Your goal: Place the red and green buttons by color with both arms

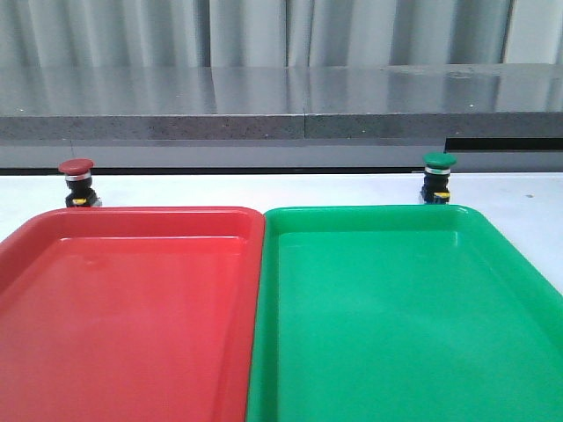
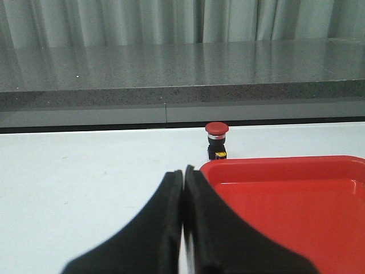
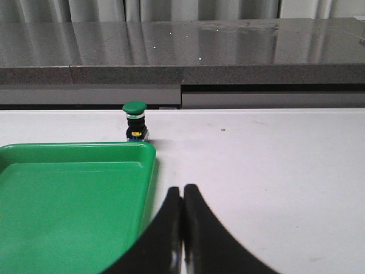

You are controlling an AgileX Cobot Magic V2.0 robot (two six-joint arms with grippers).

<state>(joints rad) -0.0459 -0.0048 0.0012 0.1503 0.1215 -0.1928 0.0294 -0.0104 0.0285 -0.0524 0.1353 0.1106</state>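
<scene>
The red button (image 1: pixel 76 182) stands upright on the white table just behind the red tray's (image 1: pixel 53 230) far left corner; it also shows in the left wrist view (image 2: pixel 217 139). The green button (image 1: pixel 438 177) stands upright behind the green tray's (image 1: pixel 493 233) far right part; it also shows in the right wrist view (image 3: pixel 135 120). My left gripper (image 2: pixel 183 173) is shut and empty, held up by the red tray's (image 2: pixel 342 162) outer corner, well short of the red button. My right gripper (image 3: pixel 182 189) is shut and empty beside the green tray's (image 3: pixel 149 171) outer edge. Neither arm shows in the front view.
The two big trays lie side by side and fill the near table. A dark grey counter ledge (image 1: pixel 281 123) runs along the back, with grey curtains behind. White table shows behind and beside the trays.
</scene>
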